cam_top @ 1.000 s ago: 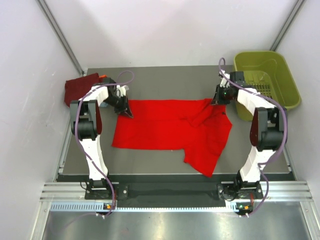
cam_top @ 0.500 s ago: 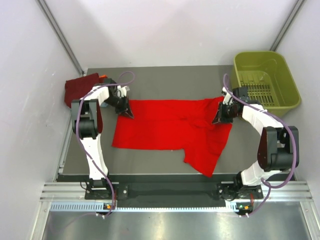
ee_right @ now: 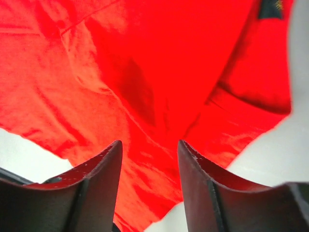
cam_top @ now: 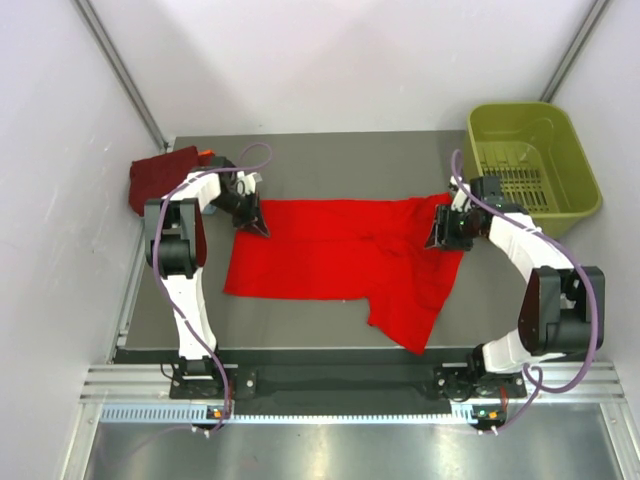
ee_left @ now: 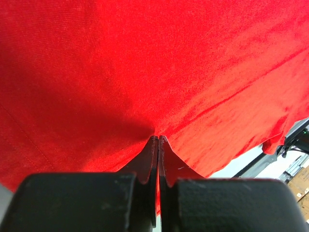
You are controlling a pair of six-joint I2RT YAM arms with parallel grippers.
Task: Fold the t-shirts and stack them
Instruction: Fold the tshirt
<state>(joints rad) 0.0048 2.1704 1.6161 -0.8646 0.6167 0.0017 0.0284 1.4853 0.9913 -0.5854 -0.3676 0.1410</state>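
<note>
Pale walls [cam_top: 330, 60] close in a grey surface [cam_top: 340, 160], seen from above. At its 10 o'clock corner lies a folded dark maroon t-shirt [cam_top: 160, 177], partly over the edge. Just toward 4 o'clock from it, the left end effector [cam_top: 257, 228] is down on the 10 o'clock corner of the red t-shirt [cam_top: 320, 255]. In the left wrist view its jaws are clenched tight, with the red cloth [ee_left: 154, 63] puckering at their tips [ee_left: 158, 137].

The red t-shirt lies spread across the middle of the surface. It is flat on its left half and rumpled on the right, with a flap trailing toward 5 o'clock. At its 2 o'clock corner sits the right end effector [cam_top: 438, 234]. The right wrist view shows it released [ee_right: 149, 145], both fingers [ee_right: 104, 166] apart above the wrinkled cloth [ee_right: 145, 63] with nothing between them.

At 2 o'clock an olive-green basket [cam_top: 575, 150] stands at the surface's edge.
</note>
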